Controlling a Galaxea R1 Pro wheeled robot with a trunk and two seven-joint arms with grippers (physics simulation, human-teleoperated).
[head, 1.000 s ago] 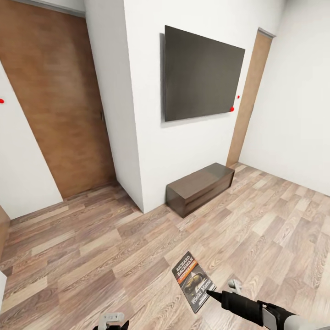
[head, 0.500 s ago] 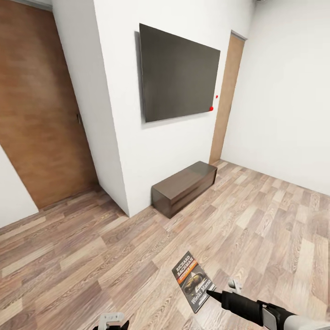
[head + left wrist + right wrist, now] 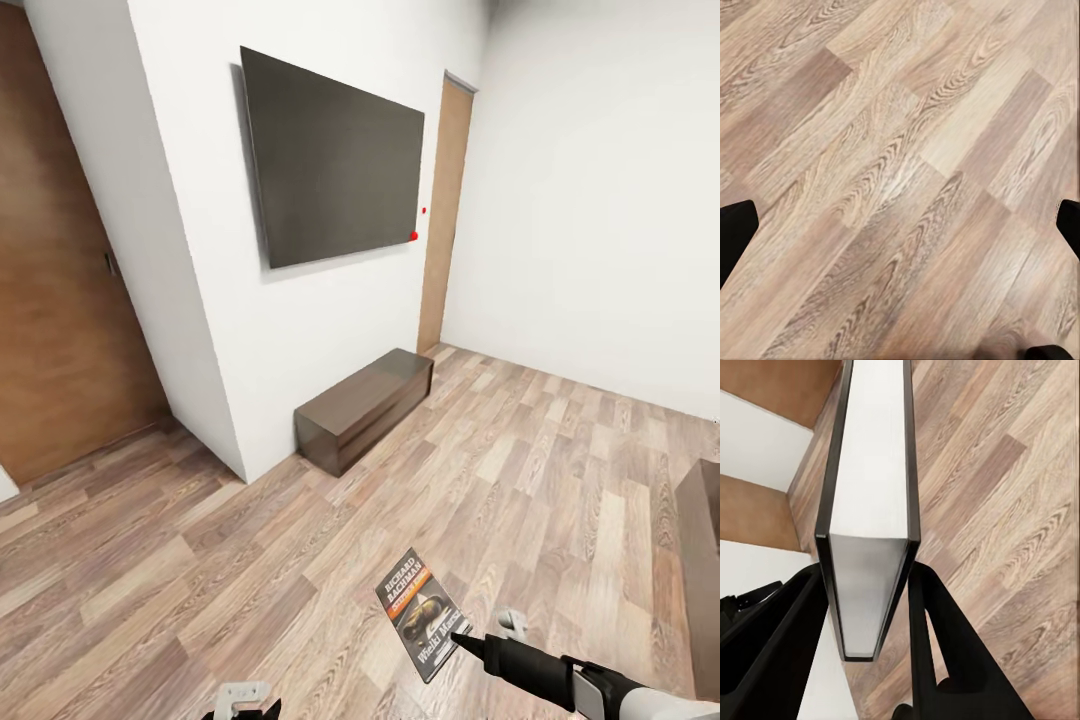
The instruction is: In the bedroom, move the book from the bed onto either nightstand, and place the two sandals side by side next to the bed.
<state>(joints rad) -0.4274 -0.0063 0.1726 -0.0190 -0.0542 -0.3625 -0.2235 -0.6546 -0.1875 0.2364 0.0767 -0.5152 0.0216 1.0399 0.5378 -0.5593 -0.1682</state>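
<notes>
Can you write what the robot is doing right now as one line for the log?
phase: carrying | right end effector: shut on book | left end effector: open, above floor | nearby: low cabinet, wall screen

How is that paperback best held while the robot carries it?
Much as it is now, I'd say: the right gripper pinches the book across its thin thickness at one short edge, a finger flat on each cover. The book is thin and flat, so closing on the two broad faces from the edge suits it; the rest sticks out above the wooden floor.
</notes>
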